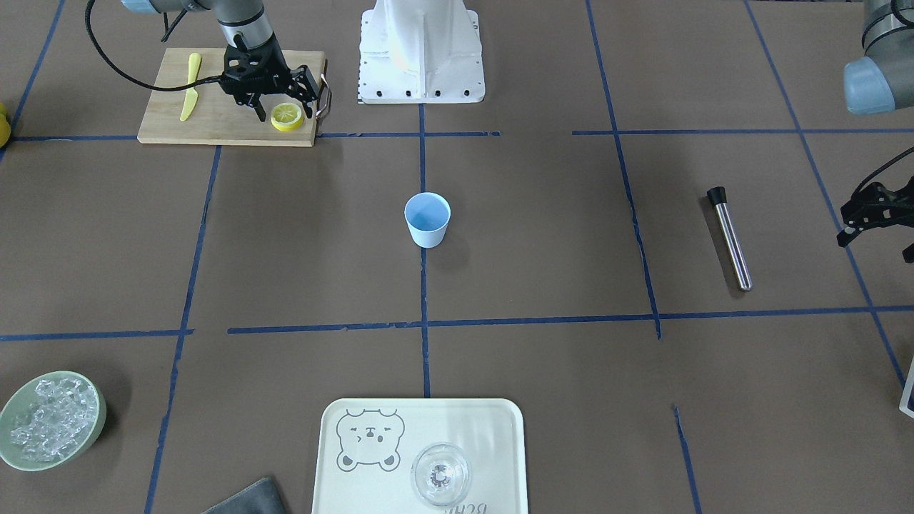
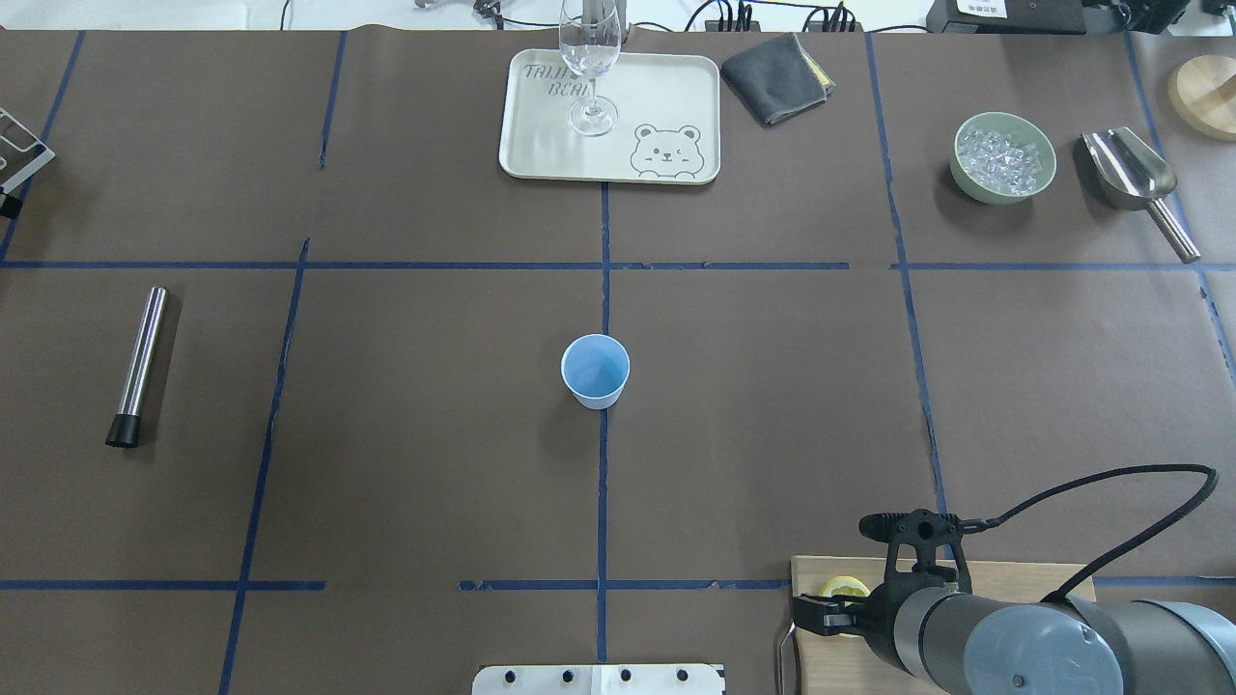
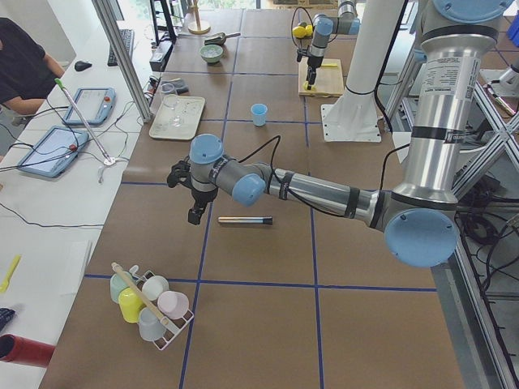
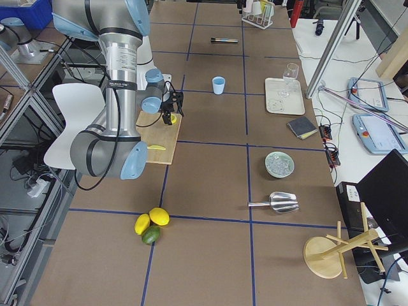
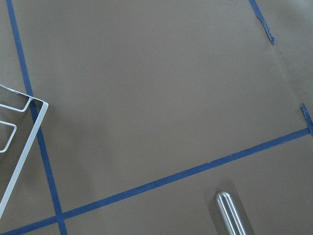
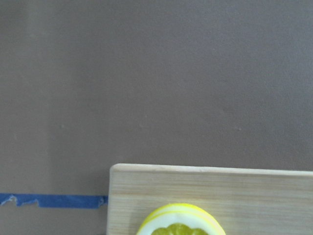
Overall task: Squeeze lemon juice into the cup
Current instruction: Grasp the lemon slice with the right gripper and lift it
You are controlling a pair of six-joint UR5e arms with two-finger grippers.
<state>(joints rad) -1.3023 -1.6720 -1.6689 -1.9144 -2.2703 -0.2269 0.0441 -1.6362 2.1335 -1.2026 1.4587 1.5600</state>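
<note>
Jaws of the right gripper stand apart, the lemon just beneath; closing low might pinch both stacked slices or skid them off the board.

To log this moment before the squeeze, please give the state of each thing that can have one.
Small light-blue cup: upright, empty.
Round yellow lemon slice: flat on the wooden cutting board, not gripped.
Right tool: open, over the slice.
Left tool: open, empty.
Clear wine glass: upright, empty.
Pale-green bowl: holds ice.
</note>
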